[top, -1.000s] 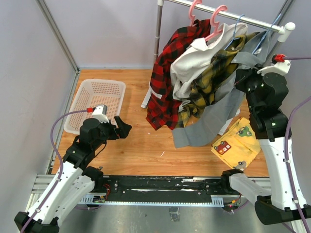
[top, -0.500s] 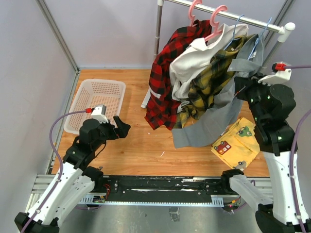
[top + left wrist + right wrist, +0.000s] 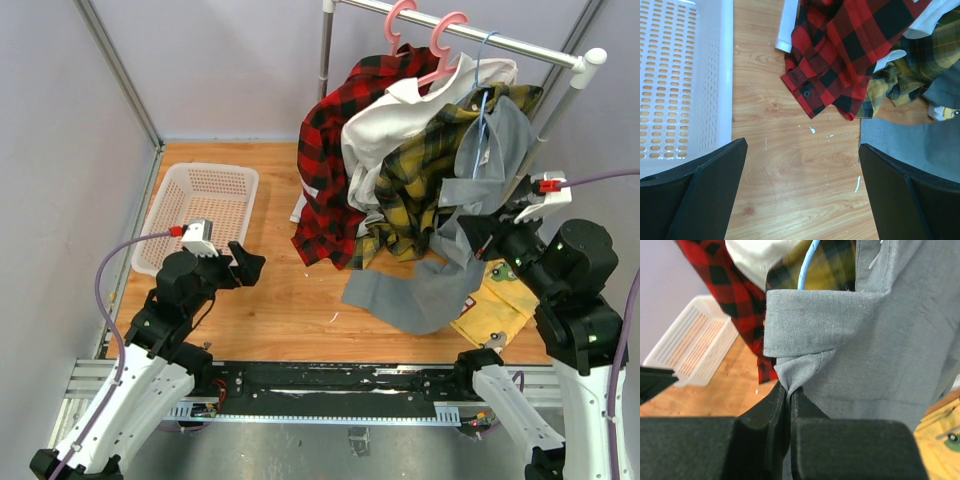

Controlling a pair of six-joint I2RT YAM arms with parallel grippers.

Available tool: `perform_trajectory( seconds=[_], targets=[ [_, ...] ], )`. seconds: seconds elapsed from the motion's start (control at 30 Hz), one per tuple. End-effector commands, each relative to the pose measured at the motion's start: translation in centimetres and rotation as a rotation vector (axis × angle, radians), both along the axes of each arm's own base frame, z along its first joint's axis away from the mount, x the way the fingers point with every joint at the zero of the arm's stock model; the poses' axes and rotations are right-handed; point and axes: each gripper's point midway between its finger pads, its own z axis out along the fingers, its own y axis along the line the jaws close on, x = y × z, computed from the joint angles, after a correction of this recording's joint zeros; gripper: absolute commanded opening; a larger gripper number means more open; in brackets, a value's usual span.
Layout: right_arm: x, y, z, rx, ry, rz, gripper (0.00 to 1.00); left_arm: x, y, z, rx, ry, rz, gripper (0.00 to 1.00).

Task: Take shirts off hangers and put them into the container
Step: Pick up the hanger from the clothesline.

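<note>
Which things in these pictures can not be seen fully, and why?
- Top view: yellow cloth, partly under the grey shirt and the right arm.
- Right wrist view: blue hanger, hook cut off by the top edge.
- Left wrist view: basket, cut off by the left edge.

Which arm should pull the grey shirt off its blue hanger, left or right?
The right one, probably. The right end effector is shut on the grey shirt just below its collar, near the blue hanger. The left end effector hangs open over the table beside the basket, touching nothing.
</note>
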Motion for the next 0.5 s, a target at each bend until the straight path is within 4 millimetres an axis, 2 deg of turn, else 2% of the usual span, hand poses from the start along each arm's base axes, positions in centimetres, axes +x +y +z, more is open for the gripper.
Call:
perform_trajectory(
  seconds=[0.0,0.13,0.23,0.37,0.47],
  targets=[
    [-3.4,1.0,-3.8,-0.005,0.148,0.093,0.01,0.1,-0.2,1.1,-0.003,-0.065,-0.02,1.0],
    [-6.0,1.1,-5.9,-0.013,0.256,0.124,0.01,0.0,-0.4,1.3,-0.014,-0.068,-0.03,1.0],
    [-7.5,1.7,-6.2,0.016,0.286,0.166,0.01,-0.1,-0.5,1.5,-0.02,-0.07,-0.037,1.0],
    [-10.6,3.8,-4.3,0.073,0.281,0.324,0.01,-0.3,-0.5,1.7,-0.027,-0.07,-0.034,1.0],
    [-13.3,4.9,-1.0,0.097,0.214,0.433,0.01,-0.4,-0.4,1.9,-0.042,-0.077,-0.03,1.0]
  ],
)
